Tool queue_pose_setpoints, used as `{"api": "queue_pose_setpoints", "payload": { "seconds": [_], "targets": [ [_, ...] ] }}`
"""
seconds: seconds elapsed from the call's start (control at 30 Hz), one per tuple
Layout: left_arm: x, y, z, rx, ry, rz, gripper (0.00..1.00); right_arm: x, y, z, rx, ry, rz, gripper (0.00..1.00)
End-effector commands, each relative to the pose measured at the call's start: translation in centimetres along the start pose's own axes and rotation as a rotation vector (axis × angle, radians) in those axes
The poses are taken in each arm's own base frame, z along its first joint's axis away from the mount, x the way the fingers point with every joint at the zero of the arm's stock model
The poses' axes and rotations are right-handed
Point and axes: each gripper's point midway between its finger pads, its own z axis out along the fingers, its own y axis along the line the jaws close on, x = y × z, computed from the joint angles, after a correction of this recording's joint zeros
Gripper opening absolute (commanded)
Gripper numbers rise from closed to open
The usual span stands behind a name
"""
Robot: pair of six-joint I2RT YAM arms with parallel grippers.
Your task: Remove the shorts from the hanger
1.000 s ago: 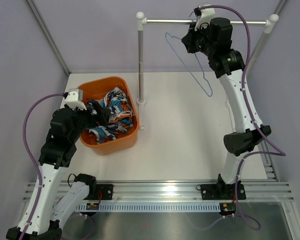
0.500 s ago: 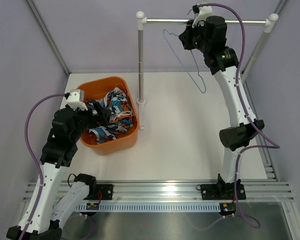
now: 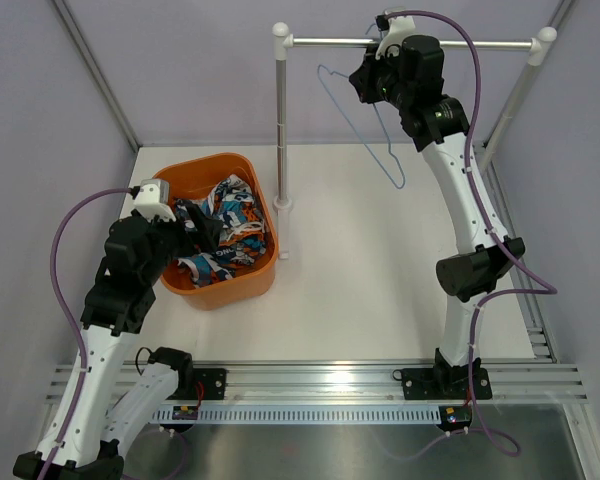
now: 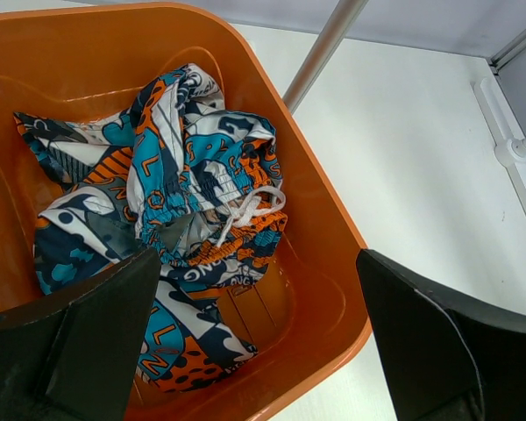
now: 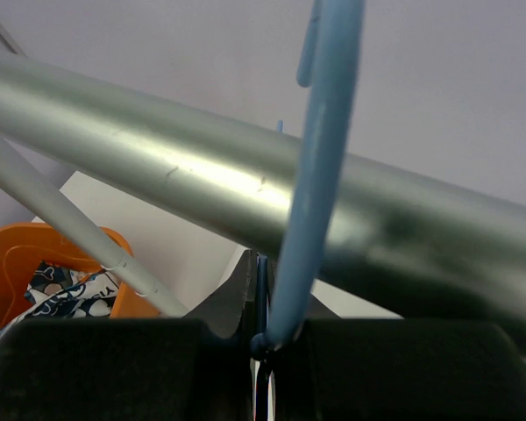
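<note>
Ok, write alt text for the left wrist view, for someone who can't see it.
The patterned shorts lie crumpled inside an orange basket, seen from just above. The left claw hangs over them, its two dark fingers wide apart and holding nothing. A silver pole stands beyond the basket on the white table.

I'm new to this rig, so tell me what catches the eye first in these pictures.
The brightly printed shorts lie crumpled in the orange basket at the table's left, with the open left gripper poised just above them. High at the back, the right gripper is shut on the bare light-blue hanger, right by the silver rail.
</note>
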Motion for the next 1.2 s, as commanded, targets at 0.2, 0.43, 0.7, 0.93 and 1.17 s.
{"api": "queue_pose_setpoints", "payload": {
  "seconds": [0.2,0.43,0.7,0.93,1.17],
  "targets": [
    [-0.7,-0.2,-0.1,0.018,-0.043,0.016,0.99,-0.8,1.3,0.4,-0.010,-0.042,-0.010,0.02],
    [-0.6,-0.2,-0.1,0.016,-0.042,0.016,0.99,-0.2,1.3,0.5,0.001,-0.024,-0.012,0.07],
    [-0.4,-0.2,0.0,0.017,-0.035,0.014,0.99,0.1,1.3,0.3,0.007,-0.016,-0.013,0.13],
    [-0.5,-0.2,0.0,0.016,-0.038,0.015,0.99,0.1,1.5,-0.1,0.009,-0.014,-0.016,0.17],
    [-0.4,-0.2,0.0,0.017,-0.035,0.014,0.99,-0.3,1.7,-0.5,0.008,-0.022,-0.017,0.28]
  ]
}}
